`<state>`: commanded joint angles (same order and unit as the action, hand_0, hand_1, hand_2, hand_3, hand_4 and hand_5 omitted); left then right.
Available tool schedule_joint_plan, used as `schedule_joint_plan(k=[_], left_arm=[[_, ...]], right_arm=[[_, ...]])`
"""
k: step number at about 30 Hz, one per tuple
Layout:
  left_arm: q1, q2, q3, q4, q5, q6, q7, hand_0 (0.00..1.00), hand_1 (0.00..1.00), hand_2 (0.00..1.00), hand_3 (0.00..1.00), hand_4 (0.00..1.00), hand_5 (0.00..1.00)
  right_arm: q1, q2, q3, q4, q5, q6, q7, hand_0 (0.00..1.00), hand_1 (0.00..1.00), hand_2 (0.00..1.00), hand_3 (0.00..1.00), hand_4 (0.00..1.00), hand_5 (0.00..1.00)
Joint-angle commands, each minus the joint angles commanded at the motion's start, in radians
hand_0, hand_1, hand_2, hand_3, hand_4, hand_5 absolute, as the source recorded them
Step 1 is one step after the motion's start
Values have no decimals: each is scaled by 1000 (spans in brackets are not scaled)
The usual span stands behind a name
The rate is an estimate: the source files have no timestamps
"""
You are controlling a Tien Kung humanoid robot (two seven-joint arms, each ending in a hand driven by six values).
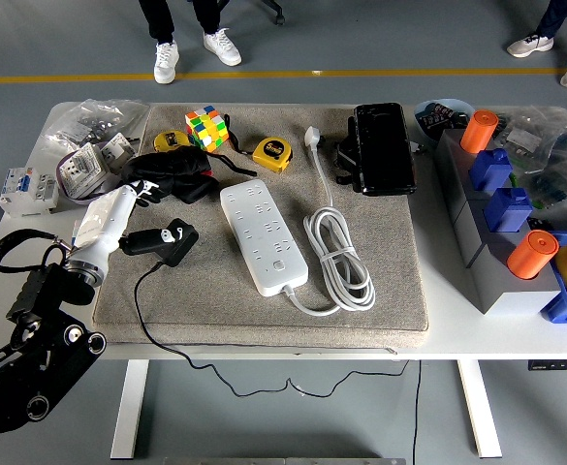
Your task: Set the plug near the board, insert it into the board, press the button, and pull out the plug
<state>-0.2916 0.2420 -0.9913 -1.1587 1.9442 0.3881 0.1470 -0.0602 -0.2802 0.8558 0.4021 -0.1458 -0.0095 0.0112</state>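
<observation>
A white power strip (264,237) lies lengthwise in the middle of the grey mat (399,291). Its round button (278,266) is near the front end, and its own white cord (339,257) is coiled to its right. A black plug (162,242) lies on the mat a short way left of the strip. Its black cable (152,334) trails off the table's front edge. My left hand (118,218), white on a black arm, reaches in from the lower left and has its black thumb over the plug. Whether it grips the plug is not visible.
Behind the hand lies a black pouch (172,174). A Rubik's cube (206,126), a yellow tape measure (272,153) and a black case (382,147) sit along the back. Grey boxes (487,262) with blue and orange parts stand at the right. Plastic bags (79,155) lie at the left. People's feet show beyond the table.
</observation>
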Motion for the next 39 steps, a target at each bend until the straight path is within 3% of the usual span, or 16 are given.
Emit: schedule_joint_plan(k=[10, 18, 19, 24, 25, 30, 31, 36, 37, 39], left_arm=[[-12, -16, 36, 38, 29, -14, 55, 583, 647, 652, 700, 998, 530], [-27, -29, 68, 64, 27, -14, 68, 567, 621, 634, 696, 998, 520], [-29, -31, 70, 67, 28, -14, 72, 457, 546, 575, 642, 998, 443], [-34, -40, 77, 81, 21, -8, 81, 457, 546, 575, 642, 998, 443], [-35, -41, 77, 83, 22, -7, 84, 376, 479, 525, 564, 964, 277], [-35, -46, 76, 83, 34, 4, 84, 376, 479, 525, 564, 964, 277], [-37, -46, 76, 84, 37, 8, 82, 300, 443, 491, 540, 882, 188], [-43, -45, 78, 86, 42, 19, 80, 300, 443, 491, 540, 882, 188], [-43, -45, 78, 87, 44, 20, 81, 257, 402, 410, 545, 793, 88], [-42, -45, 78, 87, 45, 24, 80, 257, 402, 410, 545, 793, 88]], right_arm=[[-2, -2, 2, 3, 0, -3, 4, 608, 660, 650, 520, 821, 538], [-8, 1, 7, 2, 0, -6, 11, 606, 660, 647, 520, 821, 538], [-8, 2, 6, 2, 0, -6, 11, 606, 660, 647, 518, 820, 538], [-10, 2, 6, 4, 0, -8, 13, 606, 660, 647, 518, 820, 538], [-9, 2, 6, 4, 0, -8, 13, 608, 659, 647, 519, 820, 537], [-5, 1, 10, 4, -1, -9, 13, 608, 659, 647, 519, 820, 537], [-4, 0, 9, 4, -1, -9, 12, 607, 660, 646, 518, 820, 537], [-1, -3, 10, 5, -1, -10, 12, 607, 660, 646, 518, 820, 537], [-1, -3, 10, 6, -2, -11, 12, 606, 660, 646, 519, 820, 537], [-2, -4, 11, 6, -2, -12, 13, 606, 660, 646, 519, 820, 537]])
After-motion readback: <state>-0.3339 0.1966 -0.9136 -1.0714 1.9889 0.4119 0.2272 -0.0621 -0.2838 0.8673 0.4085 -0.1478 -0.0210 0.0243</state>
